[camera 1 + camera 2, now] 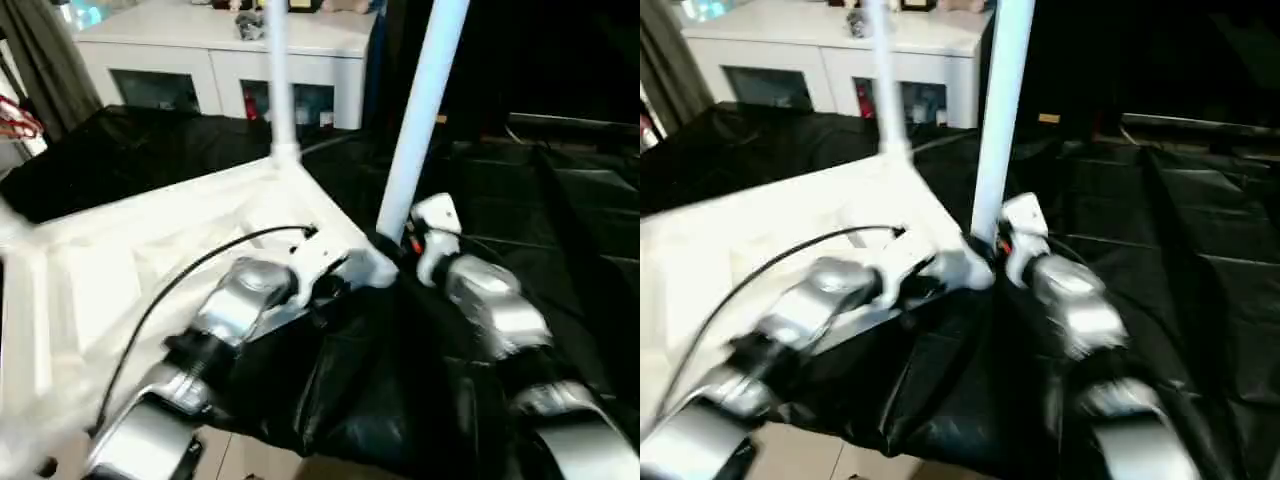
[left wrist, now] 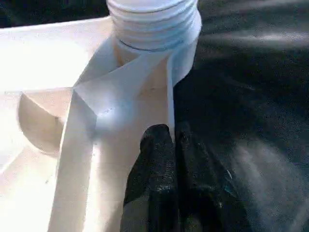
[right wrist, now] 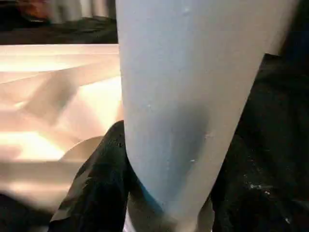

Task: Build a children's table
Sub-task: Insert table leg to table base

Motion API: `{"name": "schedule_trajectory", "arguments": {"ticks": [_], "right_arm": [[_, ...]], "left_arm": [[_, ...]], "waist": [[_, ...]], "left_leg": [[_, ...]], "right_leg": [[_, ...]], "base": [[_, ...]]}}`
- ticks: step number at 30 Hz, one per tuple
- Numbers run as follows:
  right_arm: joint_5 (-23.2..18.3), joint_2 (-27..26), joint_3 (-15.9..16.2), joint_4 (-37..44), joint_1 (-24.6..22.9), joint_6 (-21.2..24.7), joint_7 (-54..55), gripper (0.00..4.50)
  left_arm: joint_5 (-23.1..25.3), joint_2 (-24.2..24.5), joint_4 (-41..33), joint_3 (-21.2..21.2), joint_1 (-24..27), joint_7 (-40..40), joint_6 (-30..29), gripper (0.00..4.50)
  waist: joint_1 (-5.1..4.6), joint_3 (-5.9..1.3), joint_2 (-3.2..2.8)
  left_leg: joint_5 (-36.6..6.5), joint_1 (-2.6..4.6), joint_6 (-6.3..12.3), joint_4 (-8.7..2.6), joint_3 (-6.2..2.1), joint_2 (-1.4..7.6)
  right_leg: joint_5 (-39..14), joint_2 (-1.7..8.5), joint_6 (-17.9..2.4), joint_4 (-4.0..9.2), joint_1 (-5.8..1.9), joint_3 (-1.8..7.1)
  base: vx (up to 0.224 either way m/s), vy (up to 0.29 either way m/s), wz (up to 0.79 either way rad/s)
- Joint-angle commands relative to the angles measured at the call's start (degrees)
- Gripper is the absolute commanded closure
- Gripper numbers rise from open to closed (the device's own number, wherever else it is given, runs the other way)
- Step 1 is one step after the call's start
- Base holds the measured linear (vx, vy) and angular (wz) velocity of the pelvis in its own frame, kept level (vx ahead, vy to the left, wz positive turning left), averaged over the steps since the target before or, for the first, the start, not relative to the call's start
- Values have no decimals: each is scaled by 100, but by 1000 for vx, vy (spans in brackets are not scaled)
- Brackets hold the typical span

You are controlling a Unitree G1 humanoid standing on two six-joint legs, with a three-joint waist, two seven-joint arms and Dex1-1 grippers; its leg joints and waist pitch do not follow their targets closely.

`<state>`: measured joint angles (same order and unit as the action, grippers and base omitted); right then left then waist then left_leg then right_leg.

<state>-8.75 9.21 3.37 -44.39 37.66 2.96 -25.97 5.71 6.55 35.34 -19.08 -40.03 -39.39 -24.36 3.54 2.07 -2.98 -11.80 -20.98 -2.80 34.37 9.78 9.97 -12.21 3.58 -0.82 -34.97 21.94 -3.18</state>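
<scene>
the table top (image 1: 150, 250) lay upside down on the black sheet (image 1: 560, 230) that covered the worktop, ribbed side up, so that its corner sockets faced upward where i could reach them. one leg (image 1: 280, 80) already stood upright in the far corner socket, toward the white cabinet (image 1: 220, 70). the near corner, which sat close to the middle of the sheet, was the one i was working on. my right gripper (image 1: 405, 240) had its fingers (image 3: 96, 193) closed around the last leg (image 1: 425, 110) low down by its flared end, one on each side, and held it standing almost upright over the near socket (image 2: 154, 24); i judged the low grip was there to steer the end into the hole and leave the long shaft free above. my left gripper (image 1: 325, 285) had its fingers (image 2: 159, 159) closed on the thin rim (image 2: 120, 135) of the top, one on each side of it, just beside that socket, i think to pin the light plastic down so it would not slide or tip on the slick sheet as the leg was pushed or turned home. whether the leg was fully seated i could not tell. the other two legs seemed to be fitted already.
</scene>
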Motion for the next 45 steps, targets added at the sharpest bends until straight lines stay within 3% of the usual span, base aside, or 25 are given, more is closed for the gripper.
{"name": "schedule_trajectory", "arguments": {"ticks": [1, 4, 9, 16, 18, 19, 21, 22, 25, 27, 29, 31, 33, 35, 36, 41, 45], "right_arm": [[242, -139, 94, -827, -187, 462, 422, 264], [289, -298, 113, -916, -50, 494, 577, 264], [370, -420, 130, -1042, -20, 376, 622, 264], [449, -495, 59, -1146, 21, 323, 789, 264], [377, -506, -9, -1156, 40, 324, 747, 208], [349, -496, -41, -1150, 54, 310, 726, 194], [322, -475, -83, -1142, 80, 289, 681, 187], [335, -447, -99, -1119, 102, 231, 645, 165], [300, -391, -115, -981, 106, 174, 504, 157], [289, -371, -120, -920, 102, 162, 457, 124], [268, -336, -137, -777, 88, 156, 340, 109], [266, -255, -106, -538, 56, 133, 152, 87], [320, -155, -41, -279, 10, 95, 2, 74], [421, -38, 40, -39, -40, 74, -77, 59], [437, 87, 102, 250, -121, 121, -250, 59], [263, 536, 195, 1257, -463, 383, -962, 59], [211, 1226, 484, 2273, -987, 473, -1930, 59]], "left_arm": [[42, -216, -115, -83, -273, 94, 39, 450], [121, -332, 35, -116, -375, 248, 6, 450], [118, -398, 184, -86, -439, 346, 11, 450], [141, -421, 293, -40, -470, 379, 50, 450], [132, -403, 284, -37, -459, 355, 86, 450], [127, -389, 268, -43, -447, 327, 110, 450], [125, -361, 239, -58, -419, 259, 176, 450], [124, -318, 180, -72, -370, 150, 230, 450], [93, -231, 11, -103, -272, -17, 259, 450], [88, -203, -31, -113, -250, -59, 261, 450], [74, -148, -109, -133, -210, -153, 289, 450], [52, -73, -221, -144, -162, -259, 314, 450], [23, -10, -311, -151, -122, -406, 367, 450], [4, 58, -407, -161, -79, -538, 387, 450], [-32, 137, -504, -189, -33, -695, 448, 450], [-114, 418, -798, -288, 129, -1156, 631, 450], [-214, 760, -1059, -362, 314, -1713, 794, 450]], "waist": [[16, -245, -5], [24, -258, 10], [32, -267, -5], [12, -221, -2], [17, -220, -5], [12, -216, 27], [21, -225, 9], [27, -234, 13], [32, -254, 8], [42, -275, 10], [53, -281, 6], [99, -322, 12], [152, -358, 9], [180, -385, 17], [193, -362, 19], [248, -334, -5], [334, -340, -13]], "left_leg": [[-1631, 53, -58, -521, -164, 299], [-1287, 5, 99, -504, -154, 304], [-1127, 9, 200, -491, -138, 318], [-1660, 45, 57, -545, -152, 324], [-1673, 48, 56, -550, -154, 330], [-1675, 42, 63, -554, -152, 330], [-1628, 51, 58, -548, -150, 338], [-1544, 34, 78, -553, -154, 339], [-1299, 20, 145, -537, -144, 345], [-960, -1, 254, -506, -135, 347], [-825, 3, 321, -485, -121, 346], [-413, -18, 477, -429, -116, 346], [-13, -26, 704, -370, -110, 332], [257, -48, 812, -329, -110, 328], [293, -64, 942, -317, -100, 318], [-127, -37, 848, -352, -109, 368], [-71, -34, 823, -328, -101, 379]], "right_leg": [[-1693, 535, -1120, 551, -174, 273], [-1201, 532, -1214, 510, -216, 265], [-819, 530, -1368, 475, -230, 252], [-1627, 541, -1201, 557, -189, 265], [-1660, 548, -1172, 565, -179, 273], [-1678, 543, -1158, 570, -180, 272], [-1681, 563, -1186, 580, -164, 284], [-1536, 551, -1191, 551, -185, 277], [-1092, 551, -1287, 506, -203, 273], [-536, 557, -1430, 448, -239, 265], [-312, 555, -1497, 431, -236, 261], [250, 564, -1592, 356, -274, 250], [834, 546, -1610, 288, -263, 238], [1203, 538, -1622, 237, -262, 237], [1270, 528, -1622, 238, -235, 220], [588, 523, -1525, 289, -234, 216], [656, 518, -1428, 264, -226, 229]], "base": [[0, 0, 0], [0, 0, 0], [0, 0, 0], [0, 0, 0], [0, 0, 0], [0, 0, 0], [0, 0, 0], [0, 0, 0], [0, 0, 0], [0, 0, 0], [0, 0, 0], [0, 0, 0], [0, 0, 0], [0, 0, 0], [0, 0, 0], [0, 0, 0], [0, 0, 0]]}}
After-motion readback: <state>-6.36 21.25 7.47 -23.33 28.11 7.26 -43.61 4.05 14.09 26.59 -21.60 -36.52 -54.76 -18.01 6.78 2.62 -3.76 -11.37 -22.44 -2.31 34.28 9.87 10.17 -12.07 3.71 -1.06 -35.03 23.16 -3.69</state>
